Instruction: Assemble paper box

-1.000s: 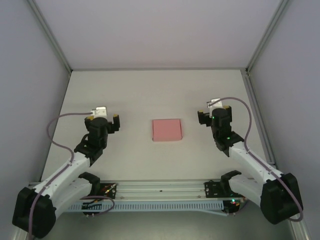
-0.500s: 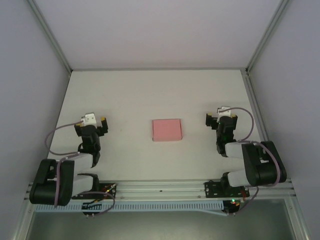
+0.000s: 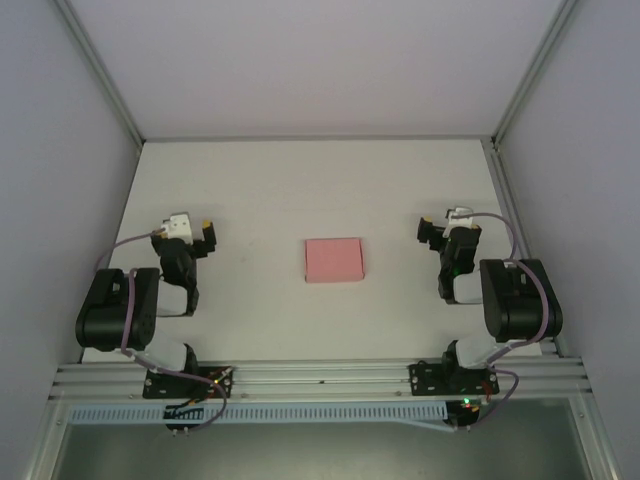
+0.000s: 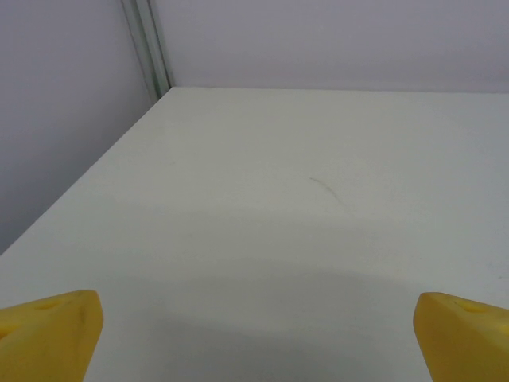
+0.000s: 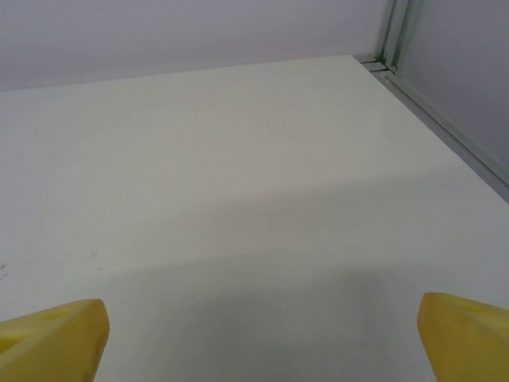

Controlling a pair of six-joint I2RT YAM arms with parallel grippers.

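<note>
Left claw (image 3: 183, 233): spread wide and gripping nothing; in the left wrist view its two yellow fingertips (image 4: 49, 333) sit at the bottom corners, with white surface between them
Right claw (image 3: 447, 229): also spread wide and gripping nothing; its yellow fingertips (image 5: 52, 334) stand far apart at the bottom corners of the right wrist view
Paper box (image 3: 333, 259): a plain pink rectangle lying on the surface between the two claws, to the right of the left claw and to the left of the right claw, well apart from both; from above I cannot tell how tall it stands
Surface (image 3: 300, 185): white and matte, with a faint grey scuff (image 4: 330, 191) ahead of the left claw
Frame post (image 4: 147, 44): a metal upright ahead and to the left of the left claw, where the surface meets the pale wall
Corner rail (image 5: 395, 36): a metal upright ahead and to the right of the right claw
</note>
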